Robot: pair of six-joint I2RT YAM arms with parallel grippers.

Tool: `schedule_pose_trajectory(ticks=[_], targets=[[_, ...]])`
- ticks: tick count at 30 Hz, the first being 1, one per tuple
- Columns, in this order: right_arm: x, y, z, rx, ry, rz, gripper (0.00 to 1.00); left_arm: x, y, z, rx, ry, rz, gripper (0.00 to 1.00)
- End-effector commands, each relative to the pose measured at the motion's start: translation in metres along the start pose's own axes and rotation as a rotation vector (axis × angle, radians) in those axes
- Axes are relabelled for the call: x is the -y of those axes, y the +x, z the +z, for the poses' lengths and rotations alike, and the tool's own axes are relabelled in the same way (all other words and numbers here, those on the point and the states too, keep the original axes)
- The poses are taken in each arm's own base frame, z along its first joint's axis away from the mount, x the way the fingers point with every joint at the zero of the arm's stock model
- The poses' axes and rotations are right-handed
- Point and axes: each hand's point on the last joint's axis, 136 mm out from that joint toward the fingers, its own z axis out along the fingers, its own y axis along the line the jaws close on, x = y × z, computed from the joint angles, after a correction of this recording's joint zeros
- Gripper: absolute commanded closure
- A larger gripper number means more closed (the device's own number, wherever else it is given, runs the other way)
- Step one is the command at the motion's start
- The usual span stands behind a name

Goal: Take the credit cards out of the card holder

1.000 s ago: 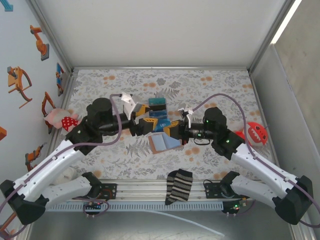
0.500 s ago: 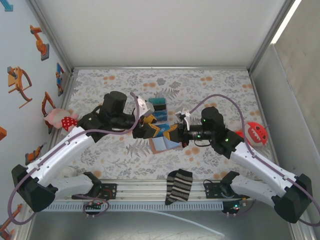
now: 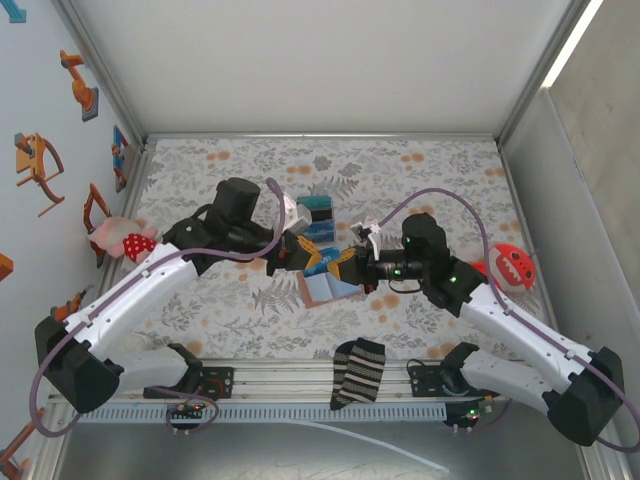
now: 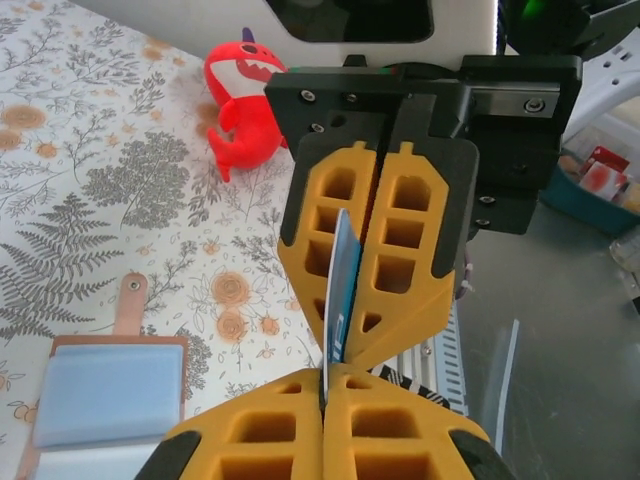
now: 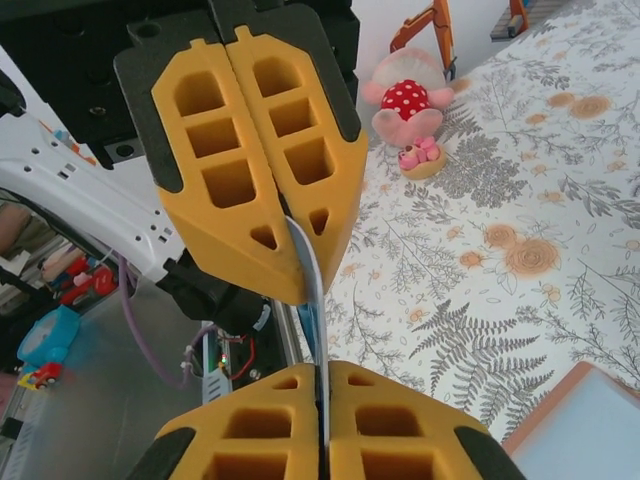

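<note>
On the table (image 3: pixel 430 180), the card holder (image 4: pixel 110 395) lies open, light-blue lining up (further contents cannot be told). Aloft nearby, left gripper (image 4: pixel 325 378) is clamped on one edge of a credit card (image 4: pixel 343 290); right gripper (image 5: pixel 322 372) pinches the opposite edge. Card likely light, stiff, slick: grip faces near an edge.

**Inspector:** You are working in a robotics lab cell.

**Operator:** What shows it?

**Inspector:** Your left arm (image 3: pixel 130 300) and right arm (image 3: pixel 520 330) are bolted to an aluminium rail (image 3: pixel 280 380) at the table's near edge. White panels (image 3: pixel 320 60) in a metal frame (image 3: pixel 104 70) box you in. Robot-arm stickers (image 3: pixel 78 85) mark the left wall. A floral cloth (image 3: pixel 420 170) covers the tabletop, and cables (image 3: pixel 440 194) run along both arms.
</note>
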Motion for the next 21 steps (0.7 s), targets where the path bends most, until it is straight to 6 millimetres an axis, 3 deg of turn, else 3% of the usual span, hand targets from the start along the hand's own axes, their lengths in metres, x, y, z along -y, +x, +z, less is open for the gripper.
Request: schedule_pose_trajectory(ticks=[1,3,5,7,15,21], targets=[[-0.001,-0.012,-0.007,0.030,0.053,-0.038,0.63,-0.019,-0.007,-0.005,0.000,-0.060,0.005,1.00],[0.008,-0.011,-0.012,0.036,0.122,-0.031,0.49,-0.040,-0.003,-0.006,-0.031,-0.138,-0.014,1.00],[0.020,-0.009,-0.018,0.037,0.209,-0.021,0.43,-0.058,0.001,-0.005,-0.056,-0.194,-0.010,1.00],[0.033,-0.005,-0.026,0.035,0.302,-0.006,0.20,-0.078,0.006,-0.002,-0.083,-0.258,0.019,1.00],[0.074,0.002,-0.064,0.055,0.631,0.065,0.18,-0.135,0.010,0.018,-0.147,-0.330,0.148,1.00],[0.083,0.001,-0.086,0.108,0.750,0.095,0.18,-0.178,0.023,0.036,-0.237,-0.336,0.193,1.00]])
